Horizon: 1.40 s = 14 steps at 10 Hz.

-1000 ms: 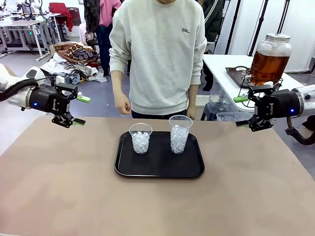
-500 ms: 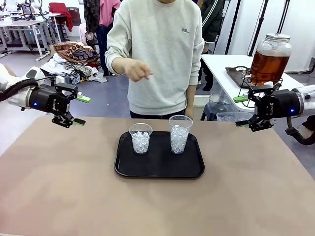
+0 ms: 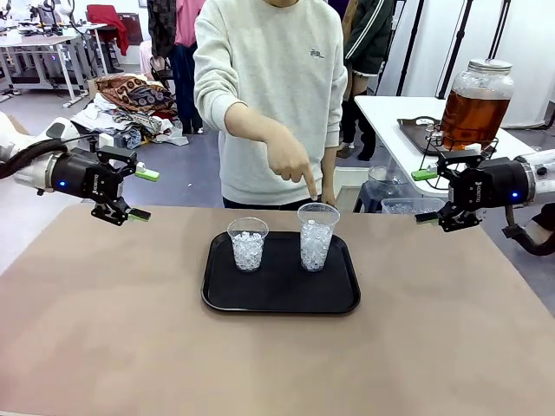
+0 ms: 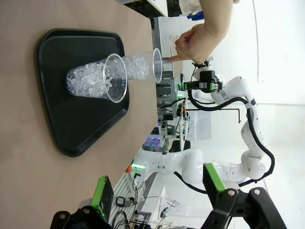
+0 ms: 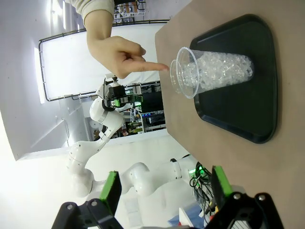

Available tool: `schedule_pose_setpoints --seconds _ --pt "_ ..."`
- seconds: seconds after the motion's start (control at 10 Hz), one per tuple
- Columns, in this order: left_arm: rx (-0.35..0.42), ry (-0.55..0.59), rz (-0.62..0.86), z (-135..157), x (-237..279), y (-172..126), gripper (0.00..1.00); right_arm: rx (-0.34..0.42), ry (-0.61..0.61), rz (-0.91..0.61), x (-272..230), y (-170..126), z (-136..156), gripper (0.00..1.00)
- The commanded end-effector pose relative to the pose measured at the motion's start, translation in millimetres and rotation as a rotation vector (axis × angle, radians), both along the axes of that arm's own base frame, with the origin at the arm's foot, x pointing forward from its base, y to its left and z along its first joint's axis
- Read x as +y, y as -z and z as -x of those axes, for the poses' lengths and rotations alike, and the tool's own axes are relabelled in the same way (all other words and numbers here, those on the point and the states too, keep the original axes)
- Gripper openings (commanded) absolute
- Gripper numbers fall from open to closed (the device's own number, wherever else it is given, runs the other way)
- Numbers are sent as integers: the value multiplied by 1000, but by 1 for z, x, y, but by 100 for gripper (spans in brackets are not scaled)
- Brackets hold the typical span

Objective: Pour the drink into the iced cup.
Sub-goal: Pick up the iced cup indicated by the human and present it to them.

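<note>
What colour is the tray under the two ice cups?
Black; the tray shows best in the front view.

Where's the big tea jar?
Front view, far right: the big round glass jar of amber drink sits on a white side table, behind the right gripper.

Person's hand (image 3: 290, 163) over taller cup (image 3: 316, 236), frame centre
Cup mouth blocked from above; bare table (image 3: 104, 329) open left, right and below the tray (image 3: 282, 290).

Clear, glossy plastic cups (image 3: 248, 243); matt black plastic tray (image 3: 282, 302); smooth, matt tan table cover (image 3: 130, 334); shiny glass jar (image 3: 476, 102) at far right.
</note>
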<state>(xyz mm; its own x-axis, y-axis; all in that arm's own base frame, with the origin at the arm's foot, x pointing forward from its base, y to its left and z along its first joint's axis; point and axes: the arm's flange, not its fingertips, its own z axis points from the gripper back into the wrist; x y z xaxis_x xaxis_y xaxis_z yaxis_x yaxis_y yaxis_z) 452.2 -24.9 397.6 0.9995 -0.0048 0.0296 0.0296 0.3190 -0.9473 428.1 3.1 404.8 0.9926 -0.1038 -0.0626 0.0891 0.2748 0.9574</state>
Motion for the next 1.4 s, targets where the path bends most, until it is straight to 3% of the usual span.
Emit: schedule_pose_setpoints --seconds 0.0,1.1,1.3 --pt "8 -3 3 0 0 -1 100 -3 2 -2 1 -1 1 100" --pt "8 -3 3 0 0 -1 100 0 0 0 0 0 0 100" --pt "8 -3 3 0 0 -1 100 -160 -79 -7 3 -4 -5 100"
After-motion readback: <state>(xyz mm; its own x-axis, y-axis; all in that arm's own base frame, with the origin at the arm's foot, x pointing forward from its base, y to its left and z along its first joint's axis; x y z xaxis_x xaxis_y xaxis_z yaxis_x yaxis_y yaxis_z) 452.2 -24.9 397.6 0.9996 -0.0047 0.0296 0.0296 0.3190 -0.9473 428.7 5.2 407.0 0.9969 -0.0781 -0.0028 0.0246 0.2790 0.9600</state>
